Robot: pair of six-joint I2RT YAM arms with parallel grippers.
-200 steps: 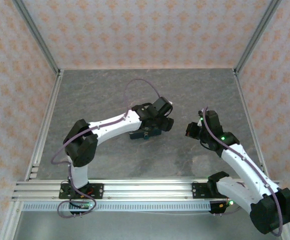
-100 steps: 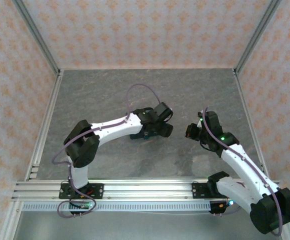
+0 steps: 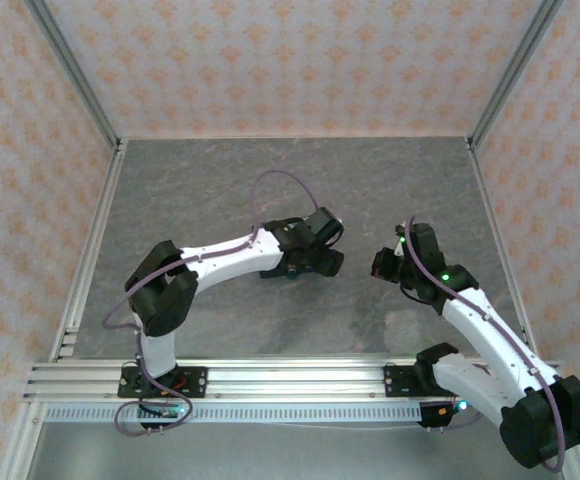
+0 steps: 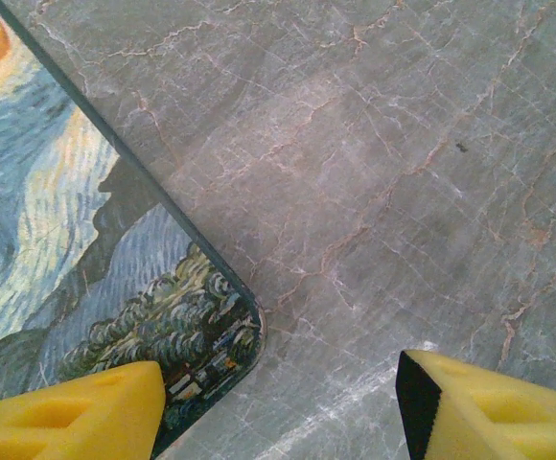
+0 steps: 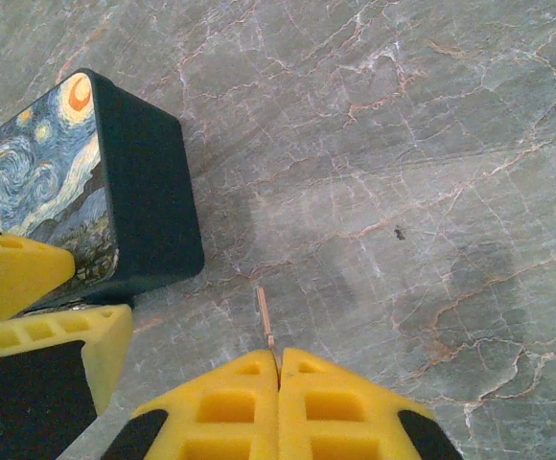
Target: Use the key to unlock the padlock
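Padlock placement could not be told from these views. In the top view the left gripper (image 3: 320, 262) hung low over the grey table (image 3: 200, 190), at 9 o'clock from the right gripper (image 3: 380, 264) and near it. In the left wrist view its yellow fingers (image 4: 67, 417) were spread wide with nothing between them, and one sat in front of the rounded corner of the starry-night box (image 4: 77, 240). In the right wrist view that box lay flat on the table at 10 o'clock from the key (image 5: 266, 321), a thin coppery blade pointing to 12 o'clock, apart from the box. The right gripper's fingertips were pressed together, pinching the key's near end.
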